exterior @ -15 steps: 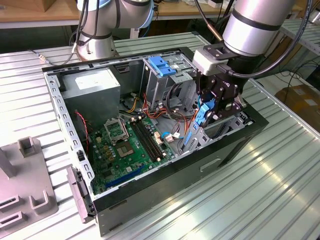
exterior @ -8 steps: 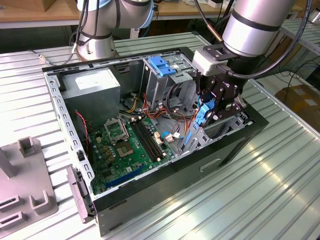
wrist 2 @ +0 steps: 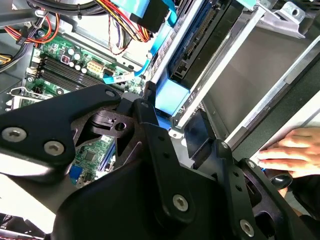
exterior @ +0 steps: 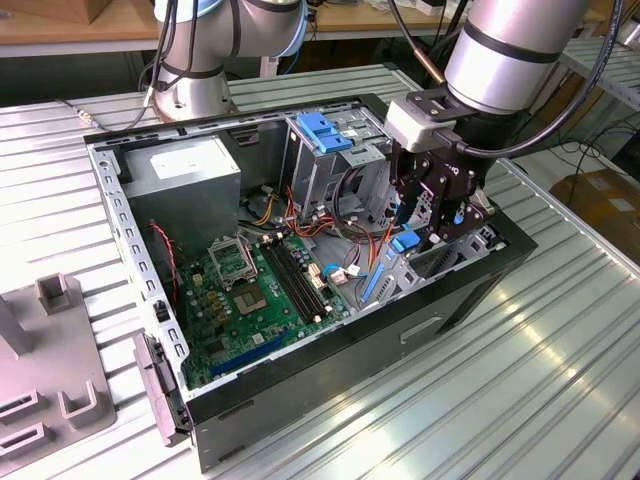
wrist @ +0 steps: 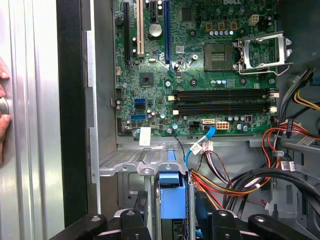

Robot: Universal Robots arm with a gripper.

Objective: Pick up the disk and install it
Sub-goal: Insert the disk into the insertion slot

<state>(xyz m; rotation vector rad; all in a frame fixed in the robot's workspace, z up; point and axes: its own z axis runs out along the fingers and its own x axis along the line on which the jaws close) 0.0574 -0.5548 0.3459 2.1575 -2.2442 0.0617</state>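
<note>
The gripper (exterior: 432, 232) is hanging low inside the front end of the open computer case (exterior: 330, 400), its fingers (wrist: 131, 222) part open on either side of the disk's blue frame. The disk is standing on edge between them, at the mouth of the drive bay (wrist 2: 225, 65). Standing that way, I judge, its narrow side is lining up with the bay's metal rails so it can slide in rather than jam.

Just beside it, a bundle of red, yellow and black cables (wrist: 235, 185) is looping off to one side, leaving the slot free. Beyond, the motherboard (wrist: 200, 65) is lying flat on the case floor, its empty processor socket (wrist: 257, 52) showing. The case is lying on its side with the panel off, giving the arm access from above.

Farther off, the power supply (exterior: 185, 175) and the cage with a blue top (exterior: 325, 135) are sitting along the case's far side. A person's hand (wrist 2: 292, 150) is resting on the slatted table (exterior: 520, 400) just outside the case.
</note>
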